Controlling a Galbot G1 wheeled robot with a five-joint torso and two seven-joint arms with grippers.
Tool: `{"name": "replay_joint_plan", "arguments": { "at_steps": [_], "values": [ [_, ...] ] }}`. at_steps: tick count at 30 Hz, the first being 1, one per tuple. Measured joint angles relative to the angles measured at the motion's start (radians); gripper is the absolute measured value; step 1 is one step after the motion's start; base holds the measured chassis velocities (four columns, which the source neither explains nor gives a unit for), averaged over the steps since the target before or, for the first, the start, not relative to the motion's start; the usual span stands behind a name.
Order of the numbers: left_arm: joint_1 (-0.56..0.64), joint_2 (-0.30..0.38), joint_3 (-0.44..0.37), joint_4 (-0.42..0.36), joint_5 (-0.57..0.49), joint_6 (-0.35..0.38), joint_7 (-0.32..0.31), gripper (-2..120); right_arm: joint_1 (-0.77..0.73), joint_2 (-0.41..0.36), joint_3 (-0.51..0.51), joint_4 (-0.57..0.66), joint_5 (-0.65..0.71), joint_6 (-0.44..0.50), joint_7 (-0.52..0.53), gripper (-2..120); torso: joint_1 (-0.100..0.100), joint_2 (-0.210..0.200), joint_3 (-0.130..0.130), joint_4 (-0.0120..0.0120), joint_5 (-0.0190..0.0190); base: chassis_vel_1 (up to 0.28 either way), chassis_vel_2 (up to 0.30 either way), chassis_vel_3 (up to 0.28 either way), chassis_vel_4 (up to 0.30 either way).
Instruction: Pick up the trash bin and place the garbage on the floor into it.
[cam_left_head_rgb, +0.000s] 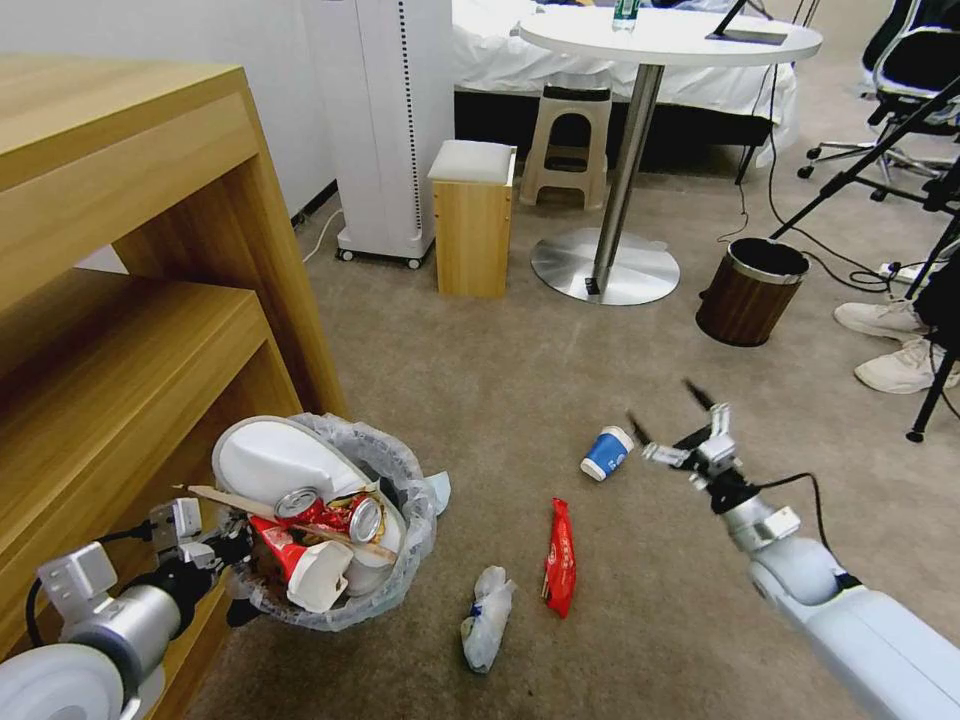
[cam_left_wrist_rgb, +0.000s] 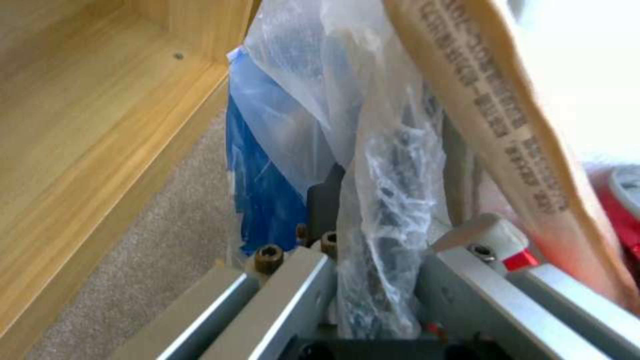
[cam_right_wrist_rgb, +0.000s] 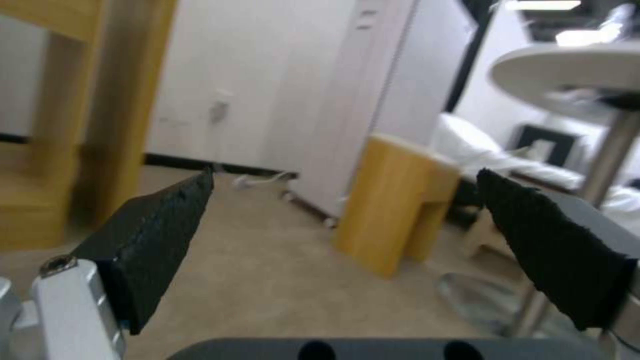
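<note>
The trash bin (cam_left_head_rgb: 412, 528), lined with a crinkled plastic bag, is at the lower left beside the wooden shelf. It is heaped with a white slipper (cam_left_head_rgb: 275, 458), red cans, a carton and a wooden stick. My left gripper (cam_left_head_rgb: 236, 562) is shut on its near rim; the left wrist view shows the fingers (cam_left_wrist_rgb: 467, 280) clamping bag and rim (cam_left_wrist_rgb: 390, 210), with the blue bin wall (cam_left_wrist_rgb: 263, 200) beyond. On the floor (cam_left_head_rgb: 520, 370) lie a blue paper cup (cam_left_head_rgb: 607, 452), a red wrapper (cam_left_head_rgb: 560, 570) and a crumpled clear bottle (cam_left_head_rgb: 487, 616). My right gripper (cam_left_head_rgb: 665, 408) (cam_right_wrist_rgb: 347, 220) hangs open and empty just right of the cup.
A wooden shelf unit (cam_left_head_rgb: 120, 300) stands close on the left. Farther back are a small wooden stool (cam_left_head_rgb: 472, 215), a round table's metal base (cam_left_head_rgb: 605, 265) and a brown wood-grain bin (cam_left_head_rgb: 750, 292). A person's shoes (cam_left_head_rgb: 890, 340) and tripod legs (cam_left_head_rgb: 935, 390) are at the right.
</note>
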Motion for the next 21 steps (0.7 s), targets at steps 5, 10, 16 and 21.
{"name": "replay_joint_plan", "arguments": {
  "at_steps": [5, 10, 16, 21],
  "values": [
    [0.005, -0.003, 0.0, -0.003, 0.002, 0.001, 0.0, 0, -0.005, -0.007, -0.036, -0.005, 0.05, 0.003, -0.073, 100, 0.0, 0.0, 0.0, 0.0, -0.0006, 0.0, 0.0, 0.0, 0.0],
    [0.004, -0.01, 0.004, -0.001, 0.007, 0.001, 0.0, 0, -0.005, -0.031, -0.115, -0.019, 0.168, 0.005, -0.277, 100, 0.0, 0.0, 0.0, -0.0001, -0.0003, 0.0, 0.0, 0.0, 0.0],
    [0.009, -0.017, 0.01, 0.002, 0.023, 0.002, 0.001, 0, 0.016, -0.032, -0.172, -0.062, 0.231, 0.005, -0.471, 100, 0.0, 0.0, 0.0, -0.0001, -0.0002, 0.0, 0.0, 0.0, 0.0],
    [0.014, -0.021, 0.012, 0.0, 0.03, 0.002, 0.001, 0, 0.026, -0.021, -0.195, -0.101, 0.238, 0.005, -0.548, 100, 0.0, 0.0, 0.0, -0.0002, -0.0004, 0.0, 0.0, 0.0, 0.0]
  ]
}}
